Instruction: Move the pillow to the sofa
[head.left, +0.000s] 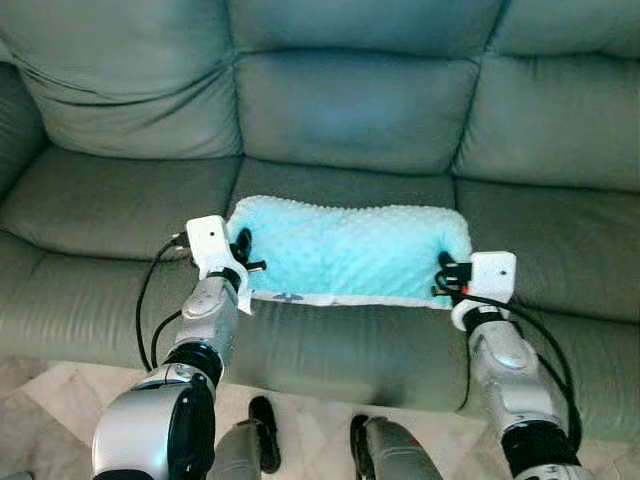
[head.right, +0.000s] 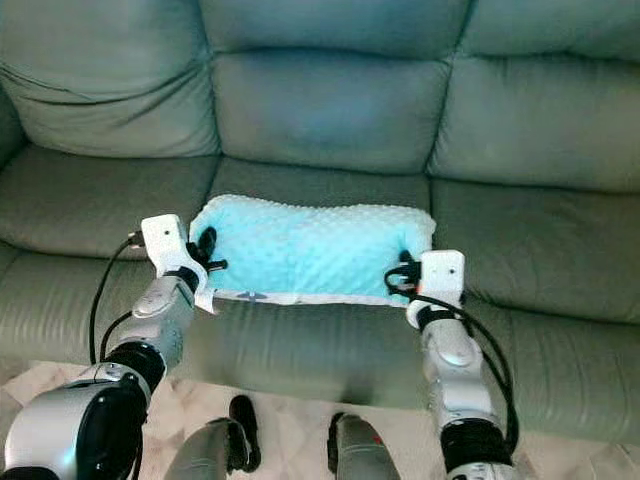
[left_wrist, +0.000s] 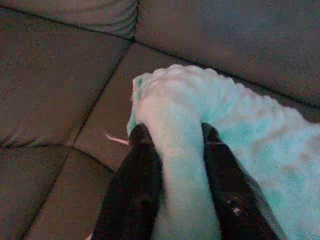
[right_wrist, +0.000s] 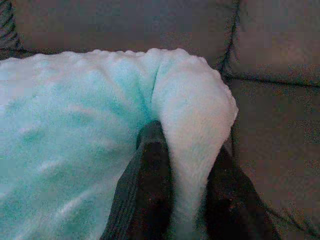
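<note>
A light blue, bumpy-textured pillow (head.left: 350, 250) is held in the air above the middle seat cushion of a grey-green leather sofa (head.left: 120, 210). My left gripper (head.left: 243, 252) is shut on the pillow's left end, and its black fingers (left_wrist: 135, 185) pinch a fold of the fabric in the left wrist view. At the other end, my right gripper (head.left: 447, 276) is shut on the pillow, with its fingers (right_wrist: 152, 185) squeezing a ridge of the plush cover. The pillow sags a little between the two grips, and its white underside shows along the front edge.
The sofa's back cushions (head.left: 350, 100) rise behind the pillow, with free seat room to the left (head.left: 100, 200) and right (head.left: 560, 240). Pale tiled floor (head.left: 60, 400) lies in front of the sofa, where my feet (head.left: 265, 430) stand.
</note>
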